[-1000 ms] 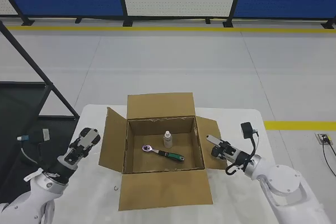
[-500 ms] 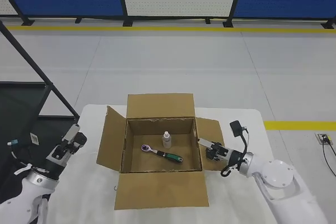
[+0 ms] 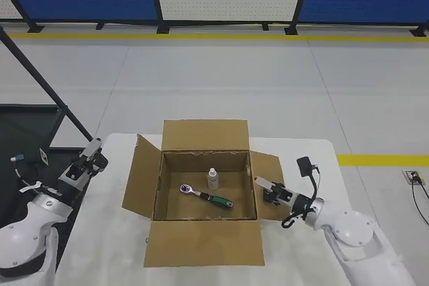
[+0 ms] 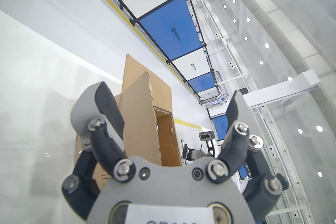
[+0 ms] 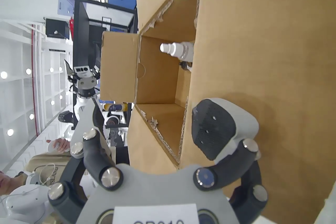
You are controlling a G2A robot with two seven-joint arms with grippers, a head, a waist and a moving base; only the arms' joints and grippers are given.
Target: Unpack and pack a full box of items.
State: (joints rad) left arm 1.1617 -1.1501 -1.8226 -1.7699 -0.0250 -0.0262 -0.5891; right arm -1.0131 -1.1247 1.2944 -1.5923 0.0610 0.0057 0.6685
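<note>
Backing off, my left gripper [image 3: 93, 153] now sits well left of the box [image 3: 204, 135], fingers [image 4: 107, 104] wide and empty. My right gripper [image 3: 262, 185] has edged in — open, its fingers above the right flap [image 3: 270, 170].

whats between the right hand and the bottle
The right flap and side wall of the box, then bare box floor up to the bottle. The top view shows it; the right hand is at that flap.
</note>
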